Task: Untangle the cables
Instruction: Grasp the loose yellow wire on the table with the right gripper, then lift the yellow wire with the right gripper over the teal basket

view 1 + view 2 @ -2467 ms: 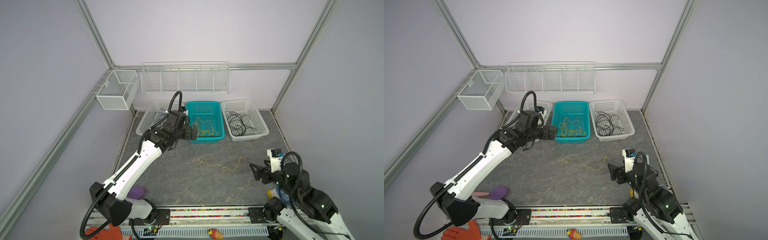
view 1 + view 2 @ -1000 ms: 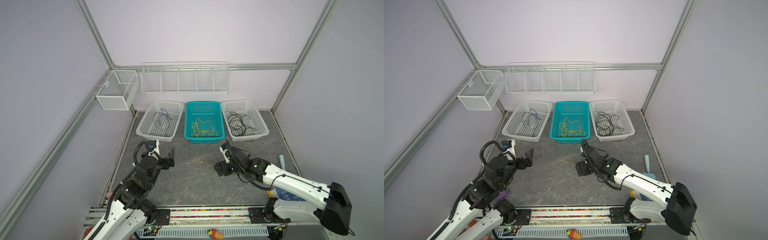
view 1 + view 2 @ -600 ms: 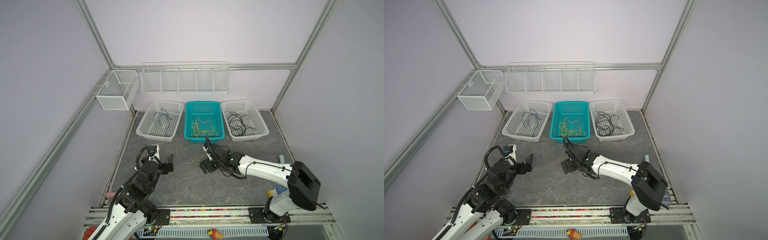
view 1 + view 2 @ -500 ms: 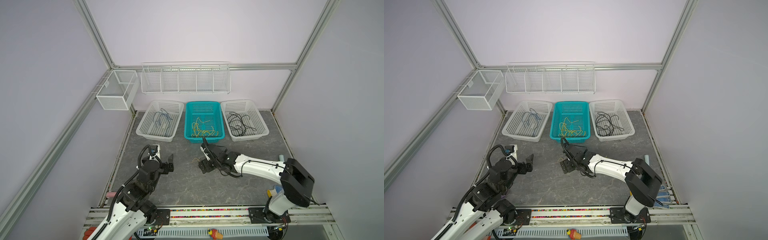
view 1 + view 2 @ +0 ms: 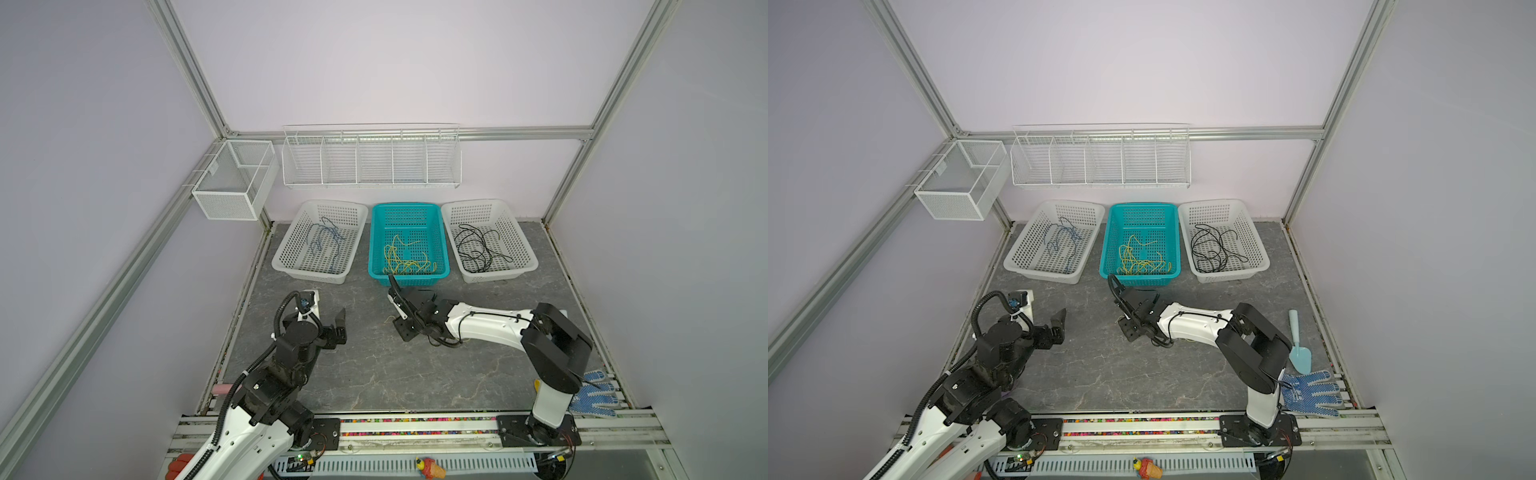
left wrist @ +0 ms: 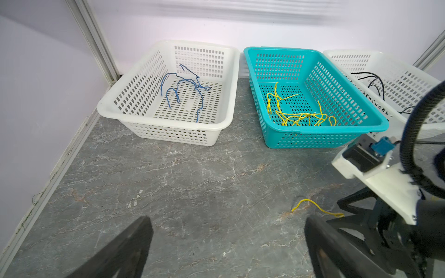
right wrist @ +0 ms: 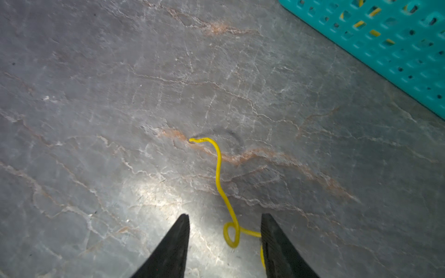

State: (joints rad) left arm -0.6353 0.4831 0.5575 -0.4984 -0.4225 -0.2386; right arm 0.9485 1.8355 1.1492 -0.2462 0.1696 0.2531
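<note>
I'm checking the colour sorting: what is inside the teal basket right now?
Inside the teal basket lies a loose tangle of yellow cables, with no blue or black ones visible. In the left wrist view its near wall hides the floor strip behind it.

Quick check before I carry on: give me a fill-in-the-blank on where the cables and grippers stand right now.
In both top views, the blue cables lie in the white basket to the ____ of the teal basket. The cables inside the teal basket are ____. The right gripper has its jaws apart around a loose yellow cable on the table, in front of the ____ basket. The left gripper hovers open over the table, holding ____.
Missing words: left; yellow; teal; nothing.
</note>
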